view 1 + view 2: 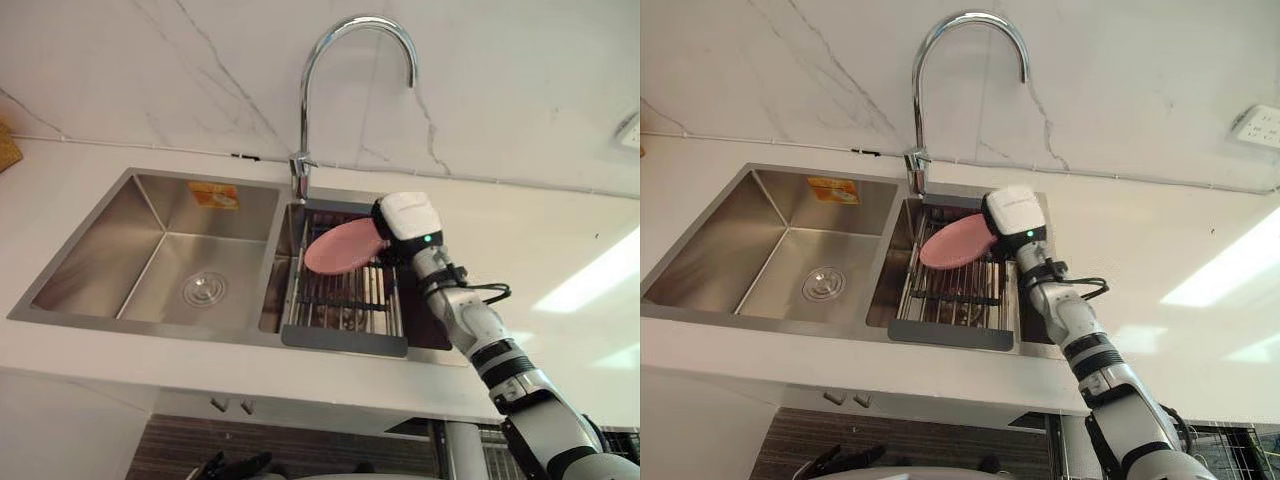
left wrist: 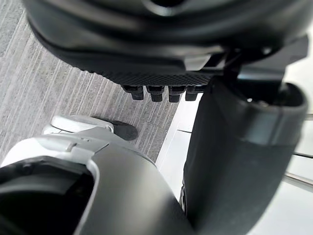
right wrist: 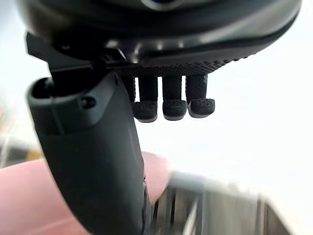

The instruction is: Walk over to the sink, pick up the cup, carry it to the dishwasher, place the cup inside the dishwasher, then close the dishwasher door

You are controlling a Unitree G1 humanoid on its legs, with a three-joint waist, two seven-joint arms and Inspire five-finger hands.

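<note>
Up at the stainless-steel double-bowl sink [image 1: 100, 250], set into a white countertop [image 1: 560, 230] under a tall chrome gooseneck tap [image 1: 303, 100], the right hand [image 1: 408, 215] is over the right bowl. There is no cup to be seen; the thing at that hand is a pink round dish [image 1: 345, 245]. It sits tilted above the slatted metal draining rack [image 1: 340, 300] that fills the right bowl, its right edge tucked in under the hand. Up close, the dark thumb [image 3: 93, 161] lies across the pink surface and the fingers [image 3: 173, 110] are curled in beside it, with the hand closed beside the dish's rim. The left bowl holds a round drain [image 1: 203, 288] in its floor and an orange sticker [image 1: 213, 195] on its far wall. Behind the sink rises a white marble-veined wall [image 1: 150, 70], with a white socket [image 1: 1258, 125] far right. The left hand [image 2: 146, 49] hangs low over grey striped flooring [image 2: 58, 98], fingers spread open, nothing in them.
</note>
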